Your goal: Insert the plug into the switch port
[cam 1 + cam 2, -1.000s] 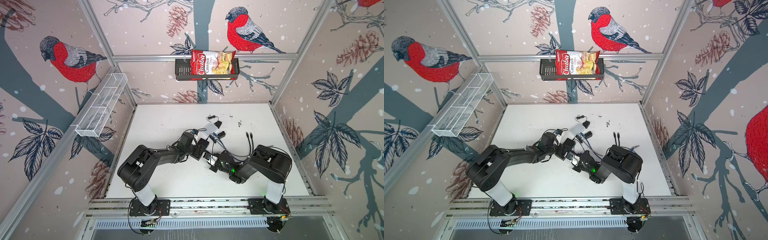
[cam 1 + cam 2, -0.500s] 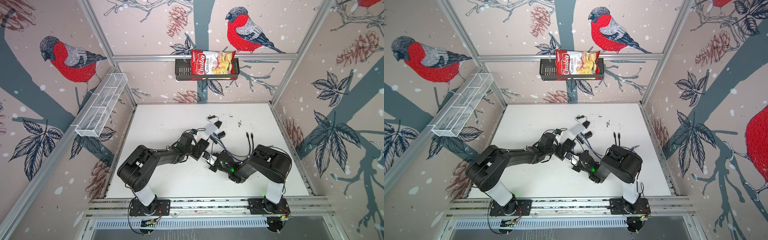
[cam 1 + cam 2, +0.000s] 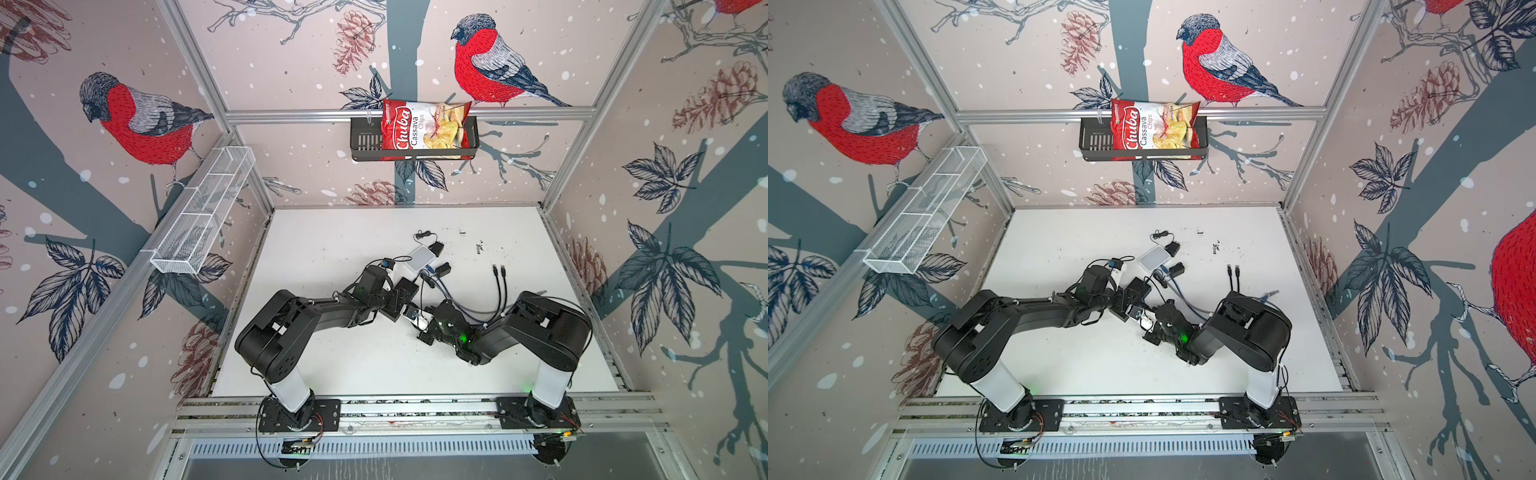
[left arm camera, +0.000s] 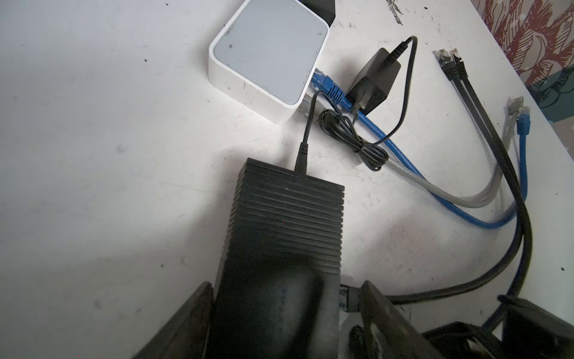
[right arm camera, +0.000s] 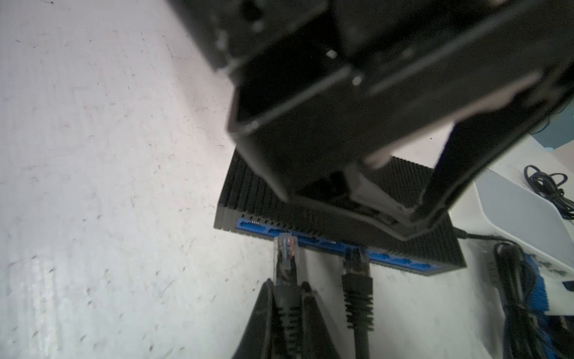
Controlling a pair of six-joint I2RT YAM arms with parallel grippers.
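We had the left hand (image 4: 285, 287) spread astride the switch (image 4: 285, 211) as a brace; right hand (image 5: 287, 290) pinched the RJ45 plug (image 5: 285, 248) by its boot, tip free for the port (image 5: 257, 226).

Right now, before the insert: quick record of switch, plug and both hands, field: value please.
switch: black, ribbed, flat on the table, blue port row on one side
left hand: astride the switch, jaws wide; clamped or not unclear
right hand: shut on the plug
plug: clear tip at the port row, not seated
occupied port: one other black cable already plugged in
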